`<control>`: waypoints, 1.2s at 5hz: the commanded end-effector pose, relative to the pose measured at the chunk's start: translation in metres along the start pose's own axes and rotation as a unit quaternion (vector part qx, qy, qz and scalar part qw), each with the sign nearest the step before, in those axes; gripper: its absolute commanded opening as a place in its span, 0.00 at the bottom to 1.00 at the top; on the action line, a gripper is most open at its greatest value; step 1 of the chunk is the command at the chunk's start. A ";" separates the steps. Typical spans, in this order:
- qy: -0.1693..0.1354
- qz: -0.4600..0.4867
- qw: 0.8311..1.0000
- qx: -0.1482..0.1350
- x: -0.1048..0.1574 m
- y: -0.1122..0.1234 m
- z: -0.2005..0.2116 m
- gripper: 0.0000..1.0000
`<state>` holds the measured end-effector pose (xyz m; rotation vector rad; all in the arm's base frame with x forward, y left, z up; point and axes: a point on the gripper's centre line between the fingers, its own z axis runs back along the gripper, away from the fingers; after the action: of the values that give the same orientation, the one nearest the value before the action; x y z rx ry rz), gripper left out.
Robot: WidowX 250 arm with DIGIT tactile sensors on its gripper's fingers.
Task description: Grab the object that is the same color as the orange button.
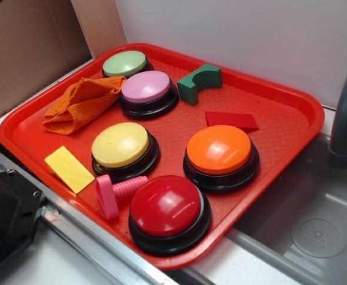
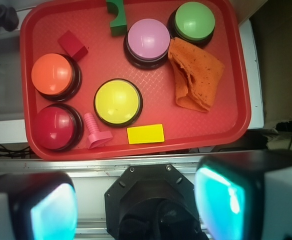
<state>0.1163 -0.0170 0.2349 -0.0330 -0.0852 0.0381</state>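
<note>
Orange knitted cloth [image 1: 81, 104] lies crumpled on the red tray [image 1: 283, 127], in the corner by the green dome button [image 1: 125, 63] and touching the pink dome button [image 1: 146, 88], with one fold lying close to the tray's raised rim. Bare tray floor lies open between the cloth and the flat yellow block [image 1: 69, 168], so that side of it is free. The orange dome button [image 1: 219, 150], on its black base, sits well apart from the cloth across the tray, beside the red dome button [image 1: 166, 207] and the yellow dome button [image 1: 121, 145]. A flat red block [image 1: 231, 120] lies just beyond the orange button, and a green arch block [image 1: 199, 82] stands near the pink button. A pink plastic bolt [image 1: 115, 193] lies between the yellow and red buttons. The tray reaches over the edge of a grey sink [image 1: 315, 225].

In the wrist view the hand [image 2: 136, 207] hangs off the tray, past the rim nearest the yellow block. Its two fingers [image 2: 220, 200] stand wide apart, holding and touching nothing.
</note>
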 end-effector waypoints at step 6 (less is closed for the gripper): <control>-0.075 0.234 0.969 0.032 0.052 0.110 -0.173 1.00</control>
<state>0.1786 0.0811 0.0550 0.0070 -0.1887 0.5142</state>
